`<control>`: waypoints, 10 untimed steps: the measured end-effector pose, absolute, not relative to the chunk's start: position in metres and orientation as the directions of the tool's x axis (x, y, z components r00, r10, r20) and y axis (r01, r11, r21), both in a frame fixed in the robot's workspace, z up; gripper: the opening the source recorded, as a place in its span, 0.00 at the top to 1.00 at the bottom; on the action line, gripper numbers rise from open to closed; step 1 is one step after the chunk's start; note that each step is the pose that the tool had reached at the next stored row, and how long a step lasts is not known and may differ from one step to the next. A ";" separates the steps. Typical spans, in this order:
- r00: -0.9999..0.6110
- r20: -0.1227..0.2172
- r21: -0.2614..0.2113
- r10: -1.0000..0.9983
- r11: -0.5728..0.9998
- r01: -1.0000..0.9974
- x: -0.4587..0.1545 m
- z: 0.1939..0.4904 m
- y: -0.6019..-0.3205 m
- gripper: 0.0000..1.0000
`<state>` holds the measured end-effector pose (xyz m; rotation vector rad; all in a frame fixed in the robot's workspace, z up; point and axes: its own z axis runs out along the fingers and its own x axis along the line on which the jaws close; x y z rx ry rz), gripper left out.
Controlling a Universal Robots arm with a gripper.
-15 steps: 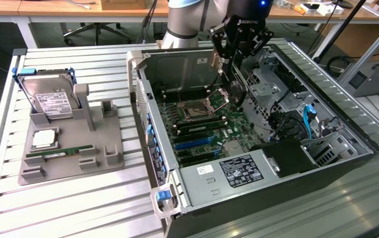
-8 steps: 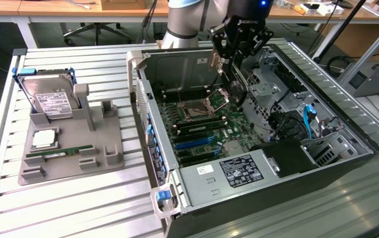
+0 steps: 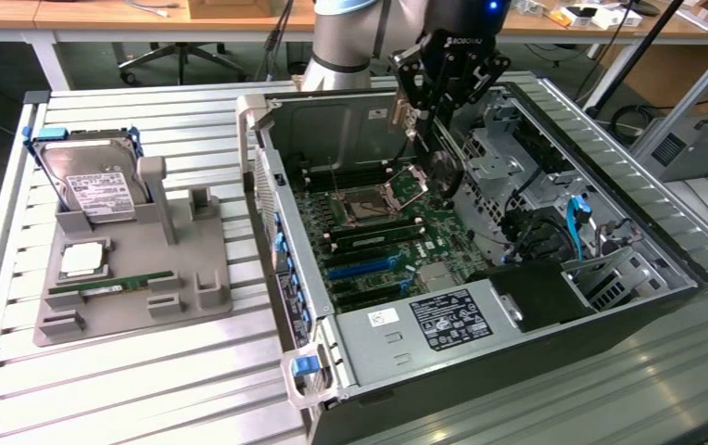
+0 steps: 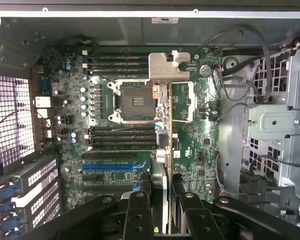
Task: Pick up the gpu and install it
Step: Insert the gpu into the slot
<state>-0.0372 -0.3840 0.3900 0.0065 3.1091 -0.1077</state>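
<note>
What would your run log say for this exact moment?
gripper: shut on gpu | gpu: held on edge above motherboard, not seated | computer case: open

Arm (image 3: 335,42): silver-grey tube, pale rounded joint housing, black wrist section with a small blue light. Hand (image 3: 423,111): black, white lettering on its body, jointed link bars with round pivot pins, dark fingers (image 4: 139,210).

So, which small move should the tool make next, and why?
Probably shift it across toward the blue slot: the tool holds the gpu edge-down above the motherboard, by the CPU socket and apart from that slot.
</note>
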 end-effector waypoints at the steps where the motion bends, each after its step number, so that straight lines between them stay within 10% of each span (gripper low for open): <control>1: -1.000 -0.031 -0.069 0.001 0.998 0.003 -0.037 0.390 -0.384 0.73; 10: -0.999 -0.031 -0.069 -0.020 0.997 -0.018 -0.037 0.390 -0.384 0.73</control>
